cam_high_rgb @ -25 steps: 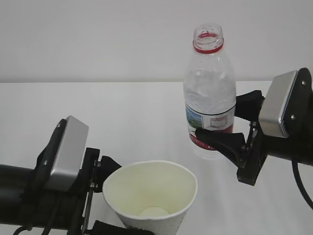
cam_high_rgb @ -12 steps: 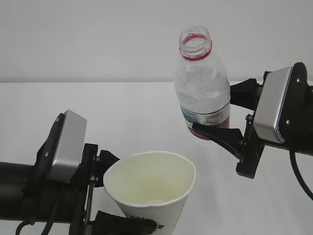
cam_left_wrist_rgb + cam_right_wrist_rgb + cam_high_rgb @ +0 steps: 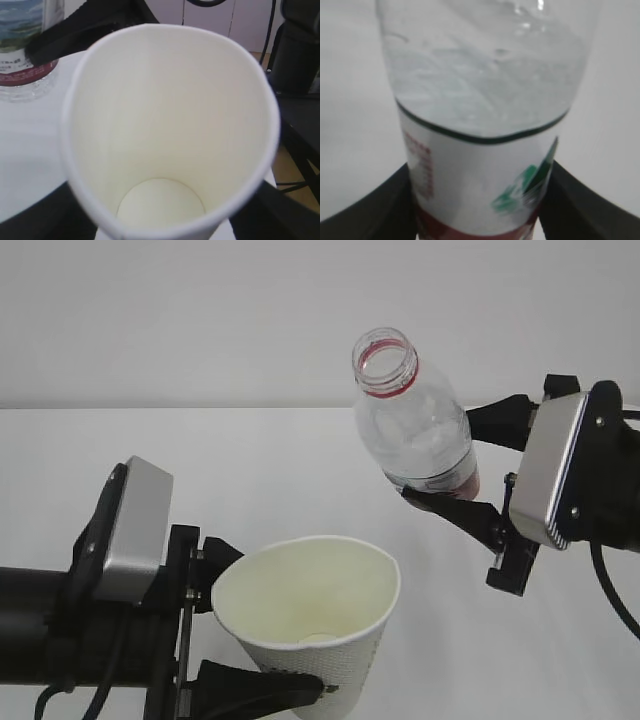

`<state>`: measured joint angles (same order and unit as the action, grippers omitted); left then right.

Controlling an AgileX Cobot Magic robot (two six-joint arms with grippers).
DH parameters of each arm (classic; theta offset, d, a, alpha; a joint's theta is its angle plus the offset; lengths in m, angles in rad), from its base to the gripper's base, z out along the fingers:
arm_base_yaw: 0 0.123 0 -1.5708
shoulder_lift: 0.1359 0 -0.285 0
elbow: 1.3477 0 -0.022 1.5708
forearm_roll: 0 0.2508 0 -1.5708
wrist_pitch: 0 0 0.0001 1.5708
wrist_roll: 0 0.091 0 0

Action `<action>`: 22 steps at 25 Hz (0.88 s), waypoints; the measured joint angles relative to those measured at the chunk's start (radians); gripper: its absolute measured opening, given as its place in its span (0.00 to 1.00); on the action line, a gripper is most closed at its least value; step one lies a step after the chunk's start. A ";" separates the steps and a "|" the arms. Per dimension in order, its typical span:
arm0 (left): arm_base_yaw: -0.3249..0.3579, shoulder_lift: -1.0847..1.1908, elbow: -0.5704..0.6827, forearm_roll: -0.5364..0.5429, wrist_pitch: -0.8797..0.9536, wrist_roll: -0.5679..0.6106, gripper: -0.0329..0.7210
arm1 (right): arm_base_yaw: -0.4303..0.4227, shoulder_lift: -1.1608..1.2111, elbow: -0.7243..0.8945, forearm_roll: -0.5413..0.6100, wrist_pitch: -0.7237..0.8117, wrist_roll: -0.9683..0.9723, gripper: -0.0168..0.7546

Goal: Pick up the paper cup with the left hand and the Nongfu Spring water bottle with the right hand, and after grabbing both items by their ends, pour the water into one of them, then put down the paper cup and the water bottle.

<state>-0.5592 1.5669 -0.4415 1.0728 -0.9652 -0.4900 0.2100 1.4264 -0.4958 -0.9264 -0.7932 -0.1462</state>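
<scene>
A black two-fingered left gripper (image 3: 235,640) pinches a white tapered paper cup with a dimpled wall (image 3: 310,615) near its base, holding it upright and raised at lower centre, its cream inside dry. To its upper right, a black right gripper (image 3: 455,465) clamps the lower, labelled end of a tall clear ribbed plastic water bottle with a red neck ring and no cap (image 3: 415,420), lifted off the white table (image 3: 250,470) and tipped with its mouth leaning left, toward the cup. The pour looks about to begin; to do it well, the open neck probably needs to come over the cup's rim before tipping further, slowly, with the cup kept level. Water inside the bottle is hard to make out. The cup's base is cut off below, and its logo is unseen.
</scene>
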 joint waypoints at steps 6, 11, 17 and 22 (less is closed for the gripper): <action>0.000 0.000 0.000 -0.020 -0.003 0.010 0.74 | 0.000 0.000 0.000 0.050 0.002 -0.102 0.65; 0.000 0.000 0.000 -0.020 -0.003 0.010 0.74 | 0.000 0.000 0.000 0.080 0.002 -0.164 0.65; 0.000 0.000 0.000 -0.020 -0.003 0.010 0.74 | 0.000 0.000 0.000 0.107 0.002 -0.223 0.65; 0.000 0.000 0.000 -0.025 -0.003 0.010 0.74 | 0.000 0.000 0.000 0.124 0.002 -0.277 0.65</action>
<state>-0.5592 1.5669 -0.4415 1.0481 -0.9683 -0.4796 0.2100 1.4264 -0.4958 -0.8027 -0.7913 -0.4230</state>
